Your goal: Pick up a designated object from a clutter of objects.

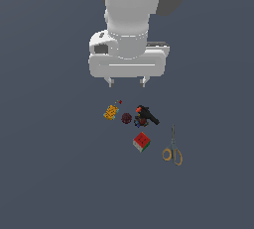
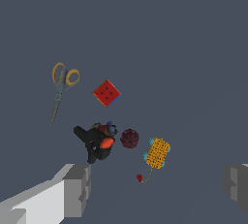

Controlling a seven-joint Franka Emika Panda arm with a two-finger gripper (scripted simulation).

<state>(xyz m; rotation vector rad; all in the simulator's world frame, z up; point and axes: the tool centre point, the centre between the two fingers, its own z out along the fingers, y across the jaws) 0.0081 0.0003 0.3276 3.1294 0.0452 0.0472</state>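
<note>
Hand: grey two-fingered hand of the white arm, fingers spread wide with nothing between them, hanging above the clutter and touching none of it; in the wrist view its fingers frame the scene
Orange-yellow toy block: lies on the counter between the spread fingers in the wrist view, studded grid face up, light blue knobs at its edges; a thin cord runs from it to a small red bead
Maroon ball: just beside the block, apart from it
Black-and-red tool: on the ball's other side, close to it, black body with a red-orange patch
Red-green cube: beyond the ball and tool, red face up, standing alone
Yellow-handled scissors: farthest out, lying flat, blades closed, well apart from the block; at the exterior view's right
</note>
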